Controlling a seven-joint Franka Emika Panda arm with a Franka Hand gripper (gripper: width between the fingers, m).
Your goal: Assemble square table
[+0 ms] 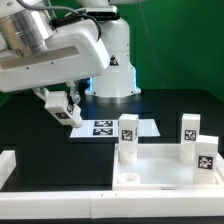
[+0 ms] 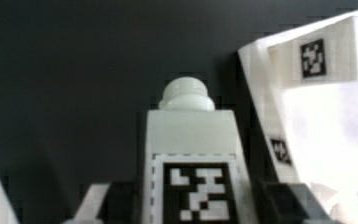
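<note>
The white square table panel [image 1: 160, 172] lies at the exterior view's right with three stubby tagged legs standing upright on it: one [image 1: 128, 136] at its left corner, two [image 1: 189, 134] [image 1: 205, 156] at its right. My gripper [image 1: 62, 108] hangs above the dark table left of the marker board [image 1: 105, 128], shut on the fourth leg [image 1: 66, 114]. In the wrist view that leg [image 2: 194, 140] sits between the jaws of my gripper [image 2: 197, 206], its rounded tip pointing away. The panel [image 2: 327, 115] and a tagged leg [image 2: 313, 55] show blurred beside it.
Long white border bars lie along the front edge [image 1: 90, 206] and the exterior view's left [image 1: 5, 165]. The robot base [image 1: 112, 70] stands behind the marker board. A green wall closes the back.
</note>
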